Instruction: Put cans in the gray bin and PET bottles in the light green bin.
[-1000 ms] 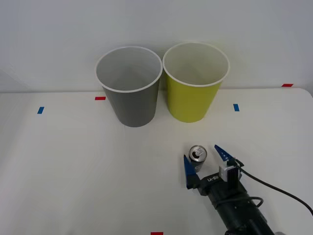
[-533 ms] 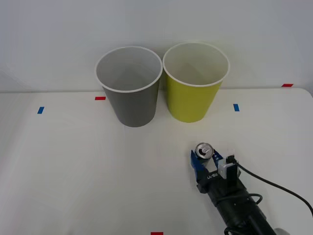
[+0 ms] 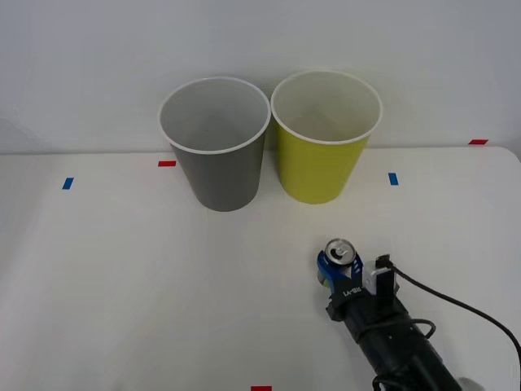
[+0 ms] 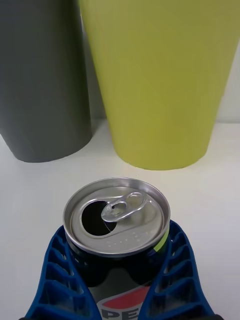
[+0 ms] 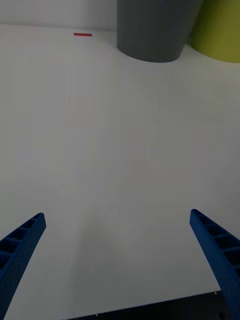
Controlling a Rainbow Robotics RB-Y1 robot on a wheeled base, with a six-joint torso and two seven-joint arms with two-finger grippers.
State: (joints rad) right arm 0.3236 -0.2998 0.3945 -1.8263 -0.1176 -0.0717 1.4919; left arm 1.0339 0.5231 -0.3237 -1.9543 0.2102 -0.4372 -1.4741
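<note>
A small dark can (image 3: 339, 254) with a silver pull-tab top (image 4: 116, 215) stands on the white table, front right. My right gripper (image 3: 337, 268) is shut on the can, its blue ribbed fingers (image 4: 55, 270) pressed to both sides. The gray bin (image 3: 216, 143) and the light green bin (image 3: 325, 135) stand side by side at the back of the table, beyond the can; both look empty inside. They also show close behind the can as the gray bin (image 4: 42, 75) and light green bin (image 4: 160, 75). My left gripper (image 5: 120, 265) hangs open over bare table.
Small red (image 3: 167, 163) and blue (image 3: 393, 178) tape marks dot the table (image 3: 122, 285). A white wall rises right behind the bins. A black cable (image 3: 456, 305) trails from the right wrist.
The right gripper's fingers closed from wide apart onto the can. The can shifted slightly to the right and back with them. The bins have not moved.
</note>
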